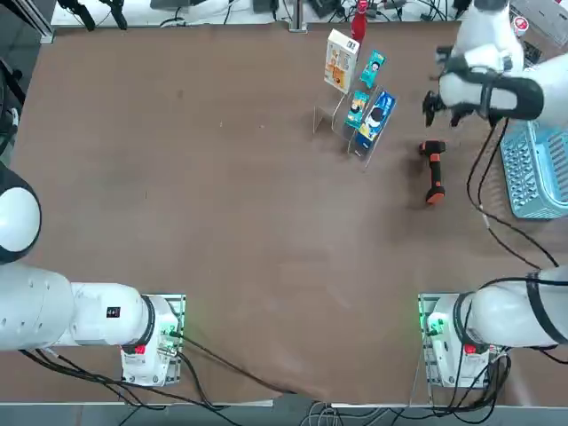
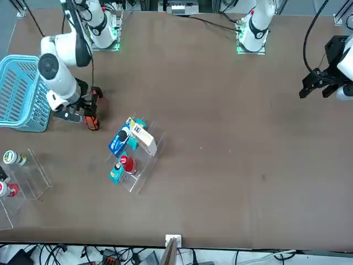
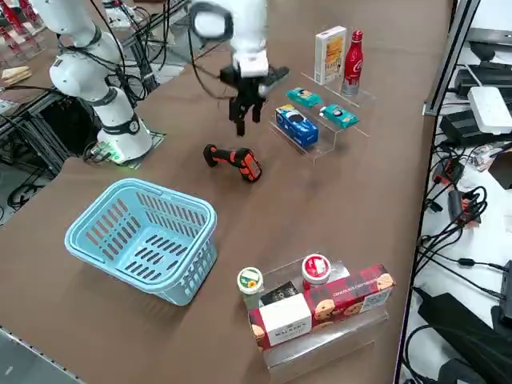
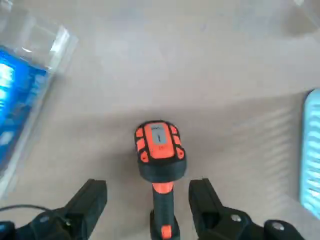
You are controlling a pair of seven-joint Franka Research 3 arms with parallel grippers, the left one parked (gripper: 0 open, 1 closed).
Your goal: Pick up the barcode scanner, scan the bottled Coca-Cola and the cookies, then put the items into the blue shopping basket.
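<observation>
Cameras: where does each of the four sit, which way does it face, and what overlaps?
Top: overhead, looking down; both arm bases at the bottom, right gripper open, above the table.
Front: across the table, facing the robot; right arm at picture left by the light blue slotted plastic basket.
Right side: raised, looking diagonally over basket and clear acrylic display stand.
Right wrist: on the arm, looking down past its fingers.
Shared: all four show the black and orange barcode scanner lying on the brown table.
</observation>
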